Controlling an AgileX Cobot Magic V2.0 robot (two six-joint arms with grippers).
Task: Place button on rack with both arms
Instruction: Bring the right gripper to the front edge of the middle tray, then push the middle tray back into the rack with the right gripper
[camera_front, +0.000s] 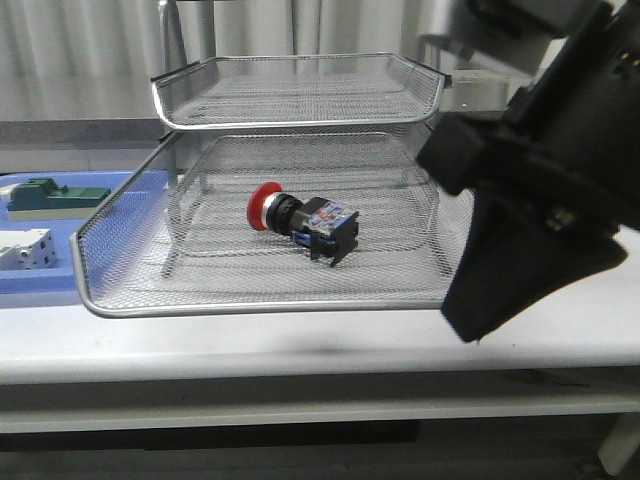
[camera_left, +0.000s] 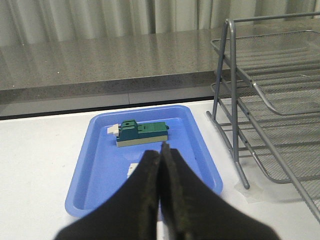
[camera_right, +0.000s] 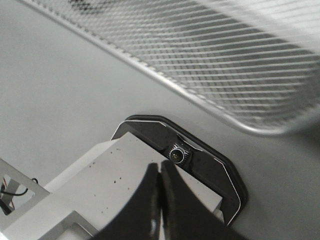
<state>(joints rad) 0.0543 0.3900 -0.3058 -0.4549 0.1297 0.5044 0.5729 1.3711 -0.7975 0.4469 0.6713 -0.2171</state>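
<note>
The button (camera_front: 300, 225), with its red head, black body and blue rear block, lies on its side in the pulled-out lower tray of the silver wire-mesh rack (camera_front: 250, 305). My right gripper (camera_front: 470, 325) hangs shut and empty just off the tray's front right corner, close to the camera. In the right wrist view its fingers (camera_right: 160, 167) are pressed together, with the rack's mesh (camera_right: 225, 65) beyond them. My left gripper (camera_left: 161, 150) is shut on nothing high over the table, short of the blue tray (camera_left: 100, 165), left of the rack's frame (camera_left: 234, 100). The front view does not show it.
The flat blue tray (camera_front: 45, 282) sits left of the rack and holds a green block (camera_front: 50, 195) and a white block (camera_front: 25, 248). The green block (camera_left: 142, 132) lies well beyond my left fingertips. A grey counter (camera_left: 100, 65) runs behind the table.
</note>
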